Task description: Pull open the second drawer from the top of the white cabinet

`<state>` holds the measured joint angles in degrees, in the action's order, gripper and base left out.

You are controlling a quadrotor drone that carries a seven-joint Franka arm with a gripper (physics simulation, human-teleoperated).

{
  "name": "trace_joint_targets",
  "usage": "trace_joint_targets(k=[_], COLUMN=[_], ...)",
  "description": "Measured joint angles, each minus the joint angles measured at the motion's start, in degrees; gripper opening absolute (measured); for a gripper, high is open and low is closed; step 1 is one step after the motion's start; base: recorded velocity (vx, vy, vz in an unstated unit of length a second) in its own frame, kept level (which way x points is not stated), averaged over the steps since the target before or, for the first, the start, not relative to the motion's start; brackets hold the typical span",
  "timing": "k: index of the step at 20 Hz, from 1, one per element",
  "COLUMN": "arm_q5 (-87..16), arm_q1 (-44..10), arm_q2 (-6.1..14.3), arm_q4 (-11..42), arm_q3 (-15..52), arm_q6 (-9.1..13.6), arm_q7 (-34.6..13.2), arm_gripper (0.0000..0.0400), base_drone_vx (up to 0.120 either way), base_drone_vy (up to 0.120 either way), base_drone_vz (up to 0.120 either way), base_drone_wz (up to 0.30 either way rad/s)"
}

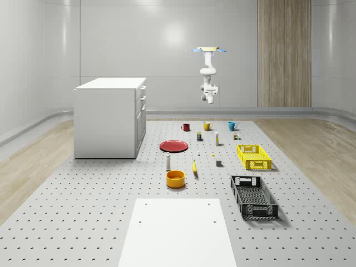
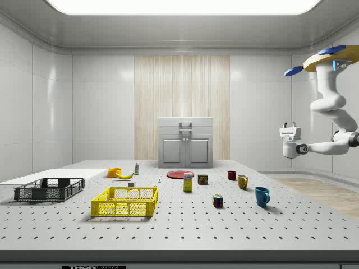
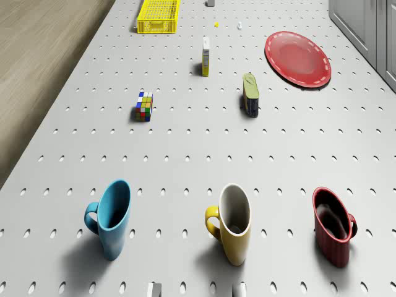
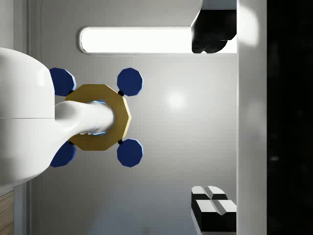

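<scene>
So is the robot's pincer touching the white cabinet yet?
Apart. The side view shows the pincer in the air, well to the right of the white cabinet, with bare wall between them.

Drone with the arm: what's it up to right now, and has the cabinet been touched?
The quadrotor drone hovers high above the far end of the perforated grey table, over the row of mugs: blue mug, yellow mug, red mug. Its gripper hangs in open air, holding nothing, well away from the white cabinet. The cabinet's drawers all look closed.
</scene>
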<state>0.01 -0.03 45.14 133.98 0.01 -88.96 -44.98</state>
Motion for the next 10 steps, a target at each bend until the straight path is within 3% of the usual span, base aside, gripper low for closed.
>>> trace_joint_targets(k=[3, 8, 10], arm_q5=[0.03, 0.07, 0.09], arm_q1=[-0.09, -0.19, -0.23], arm_q2=[-0.43, -2.28, -3.06], arm_q4=[-3.62, -9.73, -11.83], arm_q3=[0.04, 0.11, 0.13], arm_q6=[3.05, 7.08, 8.32], arm_q7=[0.05, 0.1, 0.12], arm_gripper=[0.0337, 0.0311, 0.0306], base_drone_vx=[0.0, 0.0, 0.02], base_drone_vy=[0.0, 0.0, -0.08], base_drone_vz=[0.0, 0.0, 0.0], base_drone_wz=[0.0, 0.0, 0.0])
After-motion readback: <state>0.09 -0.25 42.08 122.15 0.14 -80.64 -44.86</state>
